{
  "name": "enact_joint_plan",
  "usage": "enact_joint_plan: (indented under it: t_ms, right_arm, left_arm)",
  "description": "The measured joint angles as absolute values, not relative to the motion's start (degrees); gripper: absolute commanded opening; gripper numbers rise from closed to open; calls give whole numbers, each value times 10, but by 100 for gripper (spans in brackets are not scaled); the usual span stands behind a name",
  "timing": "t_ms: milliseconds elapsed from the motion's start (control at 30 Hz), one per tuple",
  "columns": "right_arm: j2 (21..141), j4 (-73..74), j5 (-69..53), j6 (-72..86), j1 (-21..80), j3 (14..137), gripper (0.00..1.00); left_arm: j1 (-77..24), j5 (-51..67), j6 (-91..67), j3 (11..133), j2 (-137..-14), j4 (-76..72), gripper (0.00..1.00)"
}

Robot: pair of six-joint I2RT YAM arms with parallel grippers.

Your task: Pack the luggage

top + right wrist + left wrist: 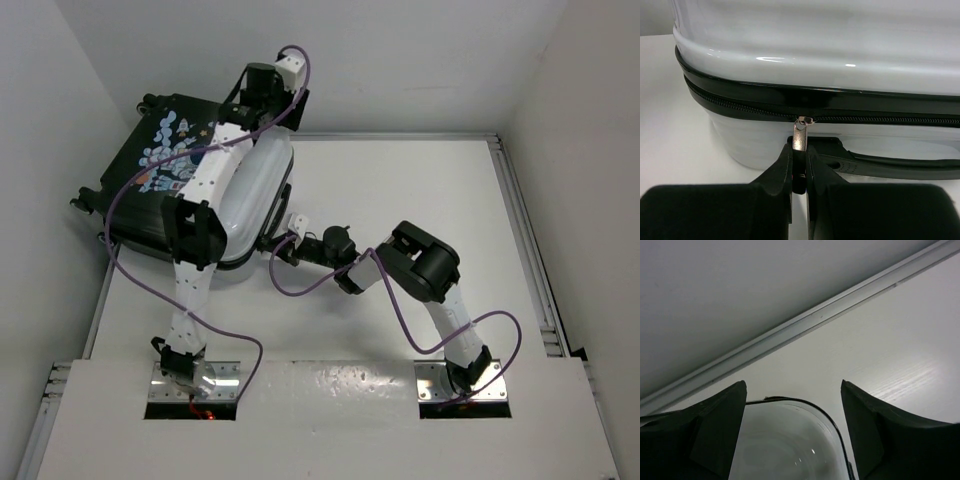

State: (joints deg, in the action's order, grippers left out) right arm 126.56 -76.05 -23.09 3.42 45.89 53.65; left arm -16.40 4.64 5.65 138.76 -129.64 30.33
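The luggage (170, 180) lies closed at the table's far left, its dark printed end to the left and its white end to the right. My left gripper (290, 105) hovers over the white end (785, 440), open and empty. My right gripper (290, 238) is at the suitcase's near side, shut on the metal zipper pull (800, 136). The pull hangs from the black zipper line (740, 106), just above the black carry handle (880, 162). The white shell fills the top of the right wrist view (830, 45).
White walls stand close behind and left of the suitcase. A metal rail (805, 327) runs along the table's far edge. A raised rail (525, 240) borders the table's right side.
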Motion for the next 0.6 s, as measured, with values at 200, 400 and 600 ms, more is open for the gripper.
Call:
enact_joint_plan:
  t_ms: [200, 400, 600]
  right_arm:
    - [1266, -760, -231, 29, 459, 537, 0]
    - [1268, -761, -232, 13, 459, 538, 0]
    - [1292, -774, -246, -24, 450, 566, 0]
  left_arm:
    - [-164, -40, 64, 1405, -1364, 271, 75]
    - [-169, -64, 70, 1416, -1370, 276, 52]
    - [-169, -49, 80, 1408, -1365, 285, 36]
